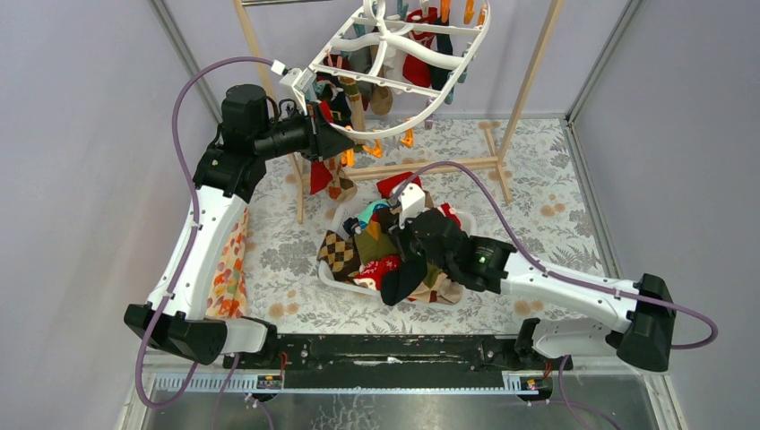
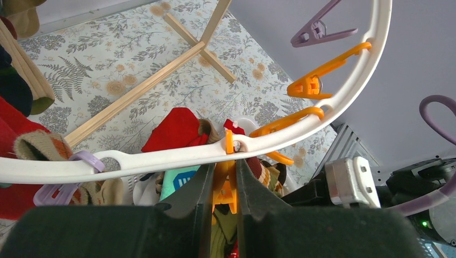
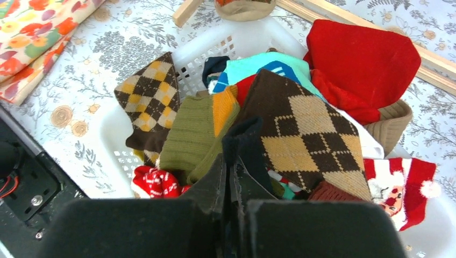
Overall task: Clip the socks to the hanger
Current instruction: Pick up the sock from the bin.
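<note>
Your left gripper squeezes an orange clip at lower centre; your right gripper pinches a dark sock. Slacken either and the clip shuts empty or the sock drops.

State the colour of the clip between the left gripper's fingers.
An orange plastic clip in the left gripper; clearest in left wrist view.

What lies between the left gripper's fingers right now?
An orange clip, hanging from the white hanger; the left wrist view shows the fingers pressing it.
</note>
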Controlling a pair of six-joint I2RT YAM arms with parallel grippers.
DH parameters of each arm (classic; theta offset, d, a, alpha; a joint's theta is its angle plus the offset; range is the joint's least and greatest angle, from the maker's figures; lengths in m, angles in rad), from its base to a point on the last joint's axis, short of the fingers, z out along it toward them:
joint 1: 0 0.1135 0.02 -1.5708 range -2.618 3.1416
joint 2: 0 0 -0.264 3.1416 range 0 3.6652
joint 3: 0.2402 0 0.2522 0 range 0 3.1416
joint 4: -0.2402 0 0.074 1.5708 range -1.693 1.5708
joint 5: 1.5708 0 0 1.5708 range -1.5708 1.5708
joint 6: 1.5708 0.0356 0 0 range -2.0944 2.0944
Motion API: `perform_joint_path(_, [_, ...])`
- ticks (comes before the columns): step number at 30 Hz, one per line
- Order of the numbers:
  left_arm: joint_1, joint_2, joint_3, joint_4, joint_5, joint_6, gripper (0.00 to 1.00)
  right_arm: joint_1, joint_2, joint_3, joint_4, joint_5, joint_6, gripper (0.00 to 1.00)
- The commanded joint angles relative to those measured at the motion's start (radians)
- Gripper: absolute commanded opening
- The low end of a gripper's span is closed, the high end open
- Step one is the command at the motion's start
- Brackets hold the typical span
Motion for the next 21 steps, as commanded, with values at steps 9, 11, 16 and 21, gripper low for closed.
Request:
perform_joint_path(9, [0.003,0.000,0.016,-0.014,0.055,-0.025,0.00,-0.167,-0.232,-0.132,0.525,-0.742,0.281,0.00])
perform_joint_path(11, [0.004,-0.001,0.008,0.007,0.080,-0.057,0.00,-0.188,-0.222,-0.155,0.654,-0.860,0.380,0.00])
perform_joint_path(16, [0.006,0.005,-0.007,0.076,0.174,-0.156,0.00,-0.262,-0.146,-0.280,1.120,-0.981,0.730,0.00])
perform_joint_path(21, [0.012,0.004,-0.036,0.147,0.229,-0.220,0.00,-0.344,0.030,-0.342,1.551,-1.014,1.029,0.00])
